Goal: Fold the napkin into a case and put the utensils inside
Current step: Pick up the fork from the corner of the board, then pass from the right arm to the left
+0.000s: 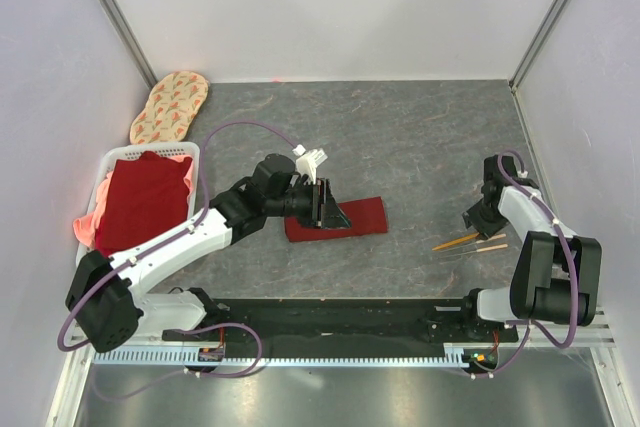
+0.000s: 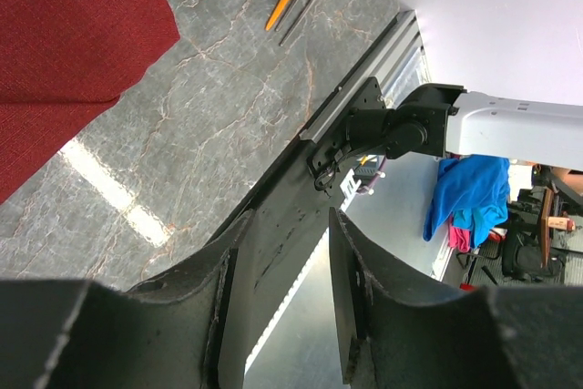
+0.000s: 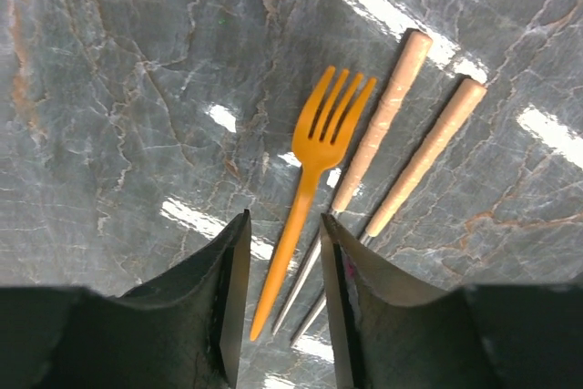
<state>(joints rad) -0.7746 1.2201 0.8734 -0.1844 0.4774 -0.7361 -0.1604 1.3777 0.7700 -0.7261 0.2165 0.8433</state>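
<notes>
From above, the folded dark red napkin (image 1: 362, 215) lies mid-table. The left gripper (image 1: 325, 205) is over its left end, and the right gripper (image 1: 478, 217) hangs just beside the utensils (image 1: 468, 241).

Left wrist: the fingers (image 2: 351, 298) are half apart with nothing between them, and the napkin is at upper left.

Right wrist: the fingers (image 3: 228, 298) narrowly straddle the orange fork (image 3: 314, 157) handle with a gap on each side. Two tan-handled pieces (image 3: 387, 125) lie alongside.

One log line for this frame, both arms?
left end effector: open, empty, at folded napkin | right end effector: open, straddling fork handle | utensils: on table
</notes>
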